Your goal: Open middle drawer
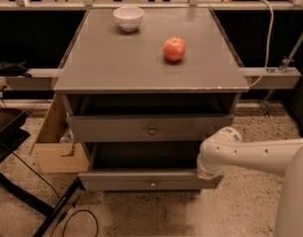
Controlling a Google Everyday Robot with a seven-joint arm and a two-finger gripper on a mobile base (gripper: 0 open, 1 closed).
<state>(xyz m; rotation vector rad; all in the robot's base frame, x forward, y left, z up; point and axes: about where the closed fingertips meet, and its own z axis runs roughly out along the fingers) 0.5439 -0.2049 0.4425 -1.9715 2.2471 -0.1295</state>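
Observation:
The grey cabinet (146, 70) shows two drawer fronts below its top. The top drawer (116, 127), a flat grey panel with one small round metal knob (152, 130), stands slightly forward under a dark gap. The middle drawer (116, 180) is pulled out further and has its own knob (152, 184). My white arm (254, 154) reaches in from the right. Its end bends down to the right end of the middle drawer, where my gripper (208, 171) is hidden behind the wrist.
A white bowl (128, 18) and a red apple (174, 49) sit on the cabinet top. A cardboard box (55, 142) stands left of the cabinet. Black cables and a stand leg (52, 209) lie on the speckled floor at the left.

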